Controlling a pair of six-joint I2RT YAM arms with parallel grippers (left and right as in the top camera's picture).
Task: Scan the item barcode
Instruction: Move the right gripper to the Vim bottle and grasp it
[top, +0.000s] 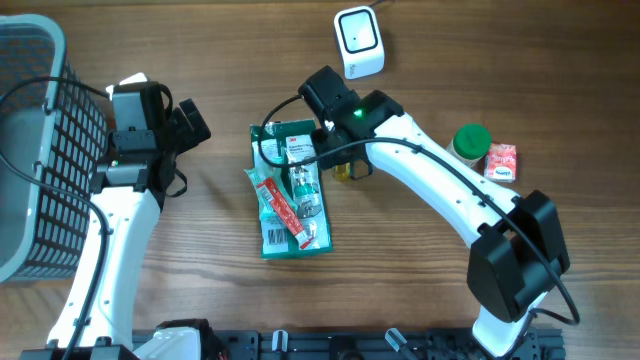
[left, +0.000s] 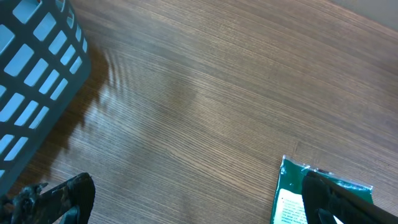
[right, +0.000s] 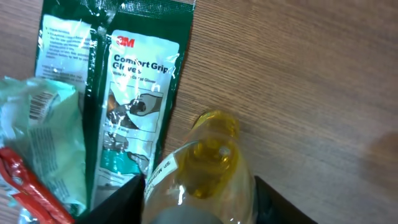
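Roughly mid-desk (top: 400, 300): a clear yellowish bottle (right: 205, 165), just beside the right edge of a green 3M Comfort Grip Gloves packet (top: 292, 148). Impossible to tell whether resting on the wood or lifted off it. Straddled by the right tool (right: 198, 205), one black finger (right: 121, 202) close on each side. Narrowed to about half width, with no gap visible at either side, yet impossible to tell whether actually pressing. A white label on the bottle's side, print too small to read.

Overlapping the glove packet toward the near edge, a second clear-and-teal packet (top: 295, 215), with a red strip across it and a barcode facing up. Toward the far edge, a white scanner (top: 358, 42), well apart from the bottle. Toward the right edge, a green-lidded jar (top: 471, 140) just beside a small red carton (top: 502, 161).

At the left edge, a grey-blue mesh basket (top: 45, 170). Near it the left tool (top: 188, 122), spread wide and holding nothing, over bare wood between the basket and the packets. In its wrist view, a corner of the green packet showing past one fingertip.
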